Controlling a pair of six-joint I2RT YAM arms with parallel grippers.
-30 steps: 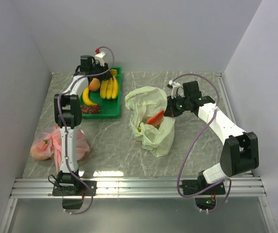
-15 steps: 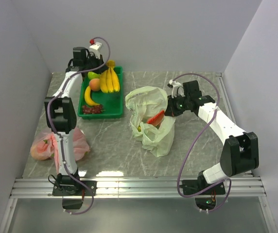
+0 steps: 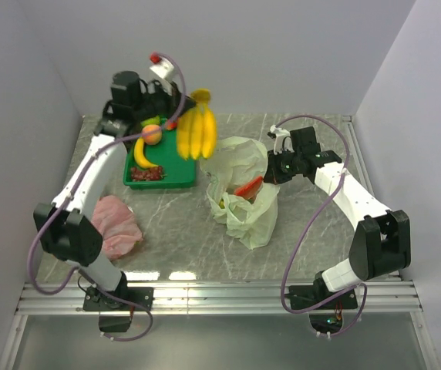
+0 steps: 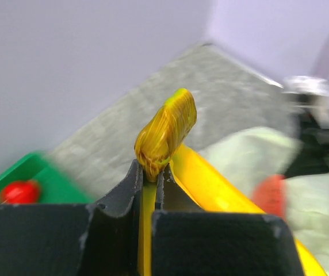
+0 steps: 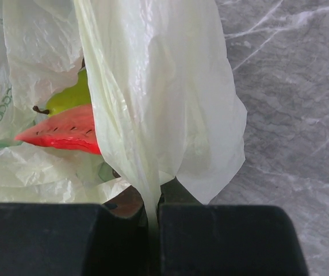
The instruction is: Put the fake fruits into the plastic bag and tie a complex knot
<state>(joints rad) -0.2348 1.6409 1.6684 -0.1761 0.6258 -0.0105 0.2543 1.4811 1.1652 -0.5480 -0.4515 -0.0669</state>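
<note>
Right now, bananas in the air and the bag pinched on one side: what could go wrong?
1. The left gripper pinches the banana bunch only at its stem, so the hanging bunch may twist or slip out short of the plastic bag.
2. The right gripper holds the bag by one thin fold. The mouth looks slumped, so the bunch could snag the rim.
3. The watermelon slice lies near the opening and might get knocked out.

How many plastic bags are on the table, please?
2: the pale green bag at the centre, held by the right gripper, and the pink bag at the left.
</note>
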